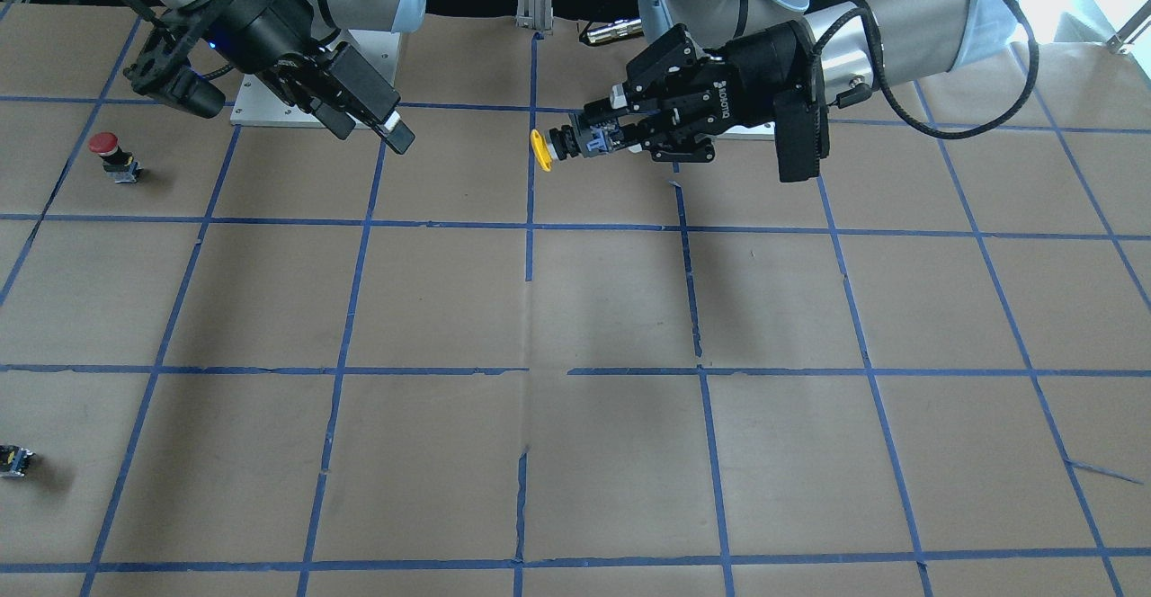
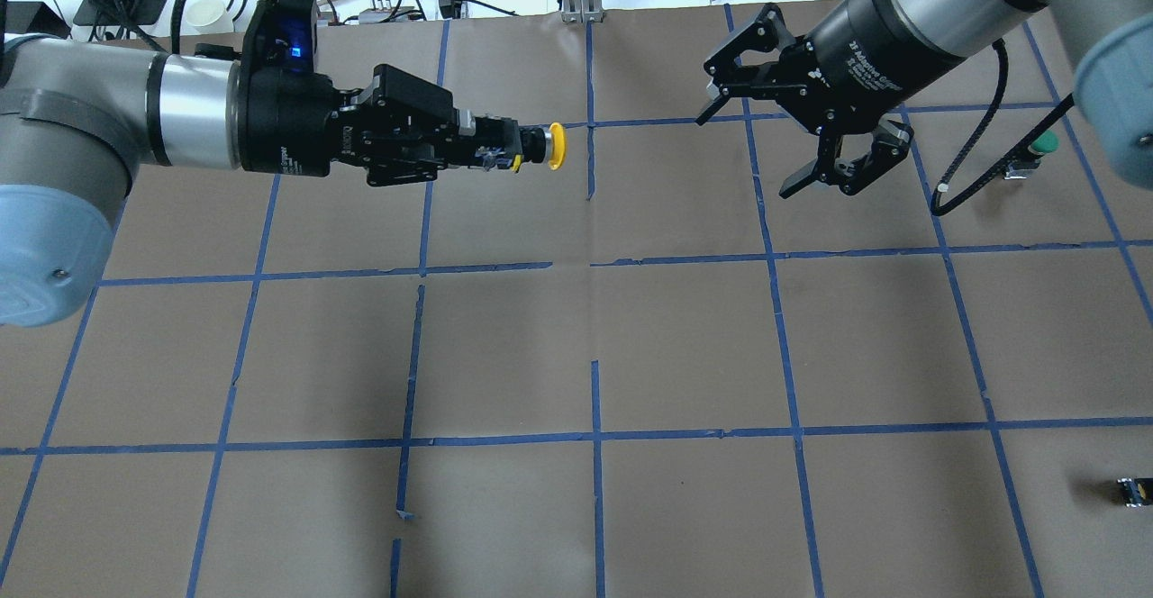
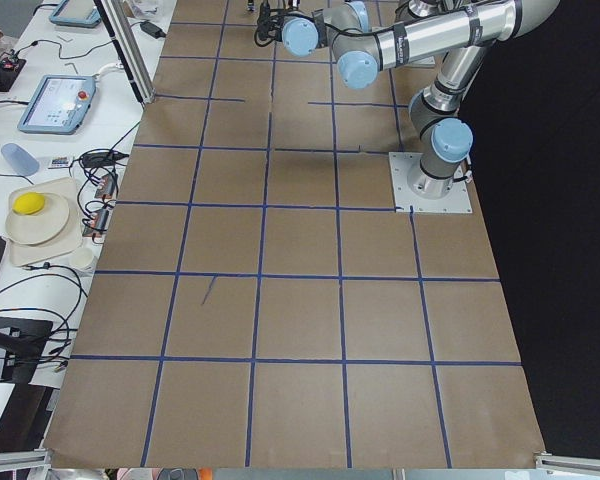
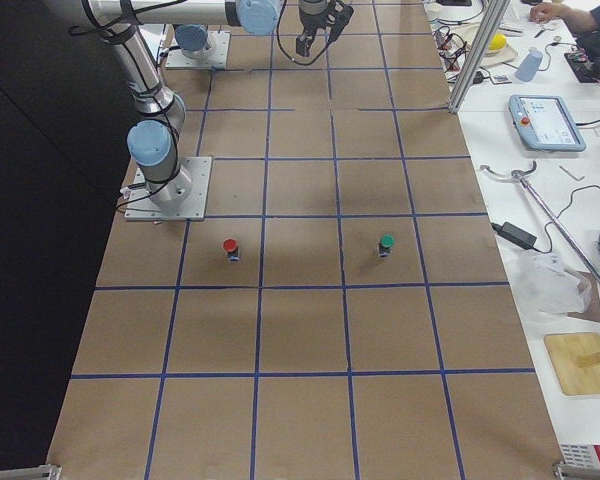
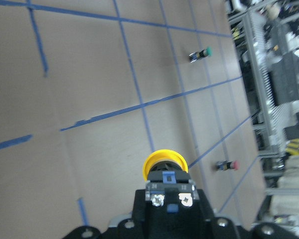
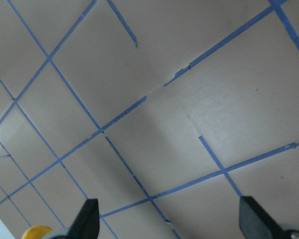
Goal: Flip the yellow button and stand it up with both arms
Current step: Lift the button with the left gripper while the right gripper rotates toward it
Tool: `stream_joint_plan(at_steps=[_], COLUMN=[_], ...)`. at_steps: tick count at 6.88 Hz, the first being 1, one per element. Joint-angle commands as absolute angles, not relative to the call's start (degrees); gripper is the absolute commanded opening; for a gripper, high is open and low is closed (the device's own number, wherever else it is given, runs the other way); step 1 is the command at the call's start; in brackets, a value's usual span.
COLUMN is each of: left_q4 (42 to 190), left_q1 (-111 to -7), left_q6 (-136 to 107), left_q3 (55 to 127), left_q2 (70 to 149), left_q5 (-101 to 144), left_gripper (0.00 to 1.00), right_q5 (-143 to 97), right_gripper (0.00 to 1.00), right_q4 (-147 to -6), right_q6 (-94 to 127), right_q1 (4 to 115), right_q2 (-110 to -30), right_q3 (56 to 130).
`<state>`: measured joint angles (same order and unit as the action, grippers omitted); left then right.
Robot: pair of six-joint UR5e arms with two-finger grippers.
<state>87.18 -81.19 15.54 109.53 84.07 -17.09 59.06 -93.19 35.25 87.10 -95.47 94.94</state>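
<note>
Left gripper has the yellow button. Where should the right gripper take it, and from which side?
On the yellow button, likely the cap or the black neck behind it, from the cap end. The left gripper covers the blocky body and holds it level, cap toward the open right gripper, so only that end is free.

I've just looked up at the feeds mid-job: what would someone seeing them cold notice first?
The small push-button with the round yellow cap is held off the brown paper-covered table in the left gripper, lying sideways, cap outward. Across a gap, the right gripper hangs open and empty, facing it. A red-capped button stands on the table at the robot's right.
</note>
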Motion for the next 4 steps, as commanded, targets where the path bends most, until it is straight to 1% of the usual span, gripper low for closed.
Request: stream_joint_plan(at_steps=[1,3,4], left_q4=[87.2,87.2,87.0], left_q1=[-83.0,-83.1,-83.1], left_q6=[12.1,12.3,12.5], left_q3=[110.3,112.0,112.7], left_q2=[83.8,82.9,83.0], left_q5=[-8.5,-4.1,-2.9], left_gripper=[0.15,0.15,0.15], right_q5=[50.9,44.9,40.9], right_gripper=[1.0,1.0,1.0], right_q4=[-96.1,-97.0,-99.0], right_q6=[49.8,54.5,60.8], right_q1=[86.4,86.0,86.0], right_q2=[-95.5,-95.5,-95.9], right_q3=[95.0,94.9,95.1])
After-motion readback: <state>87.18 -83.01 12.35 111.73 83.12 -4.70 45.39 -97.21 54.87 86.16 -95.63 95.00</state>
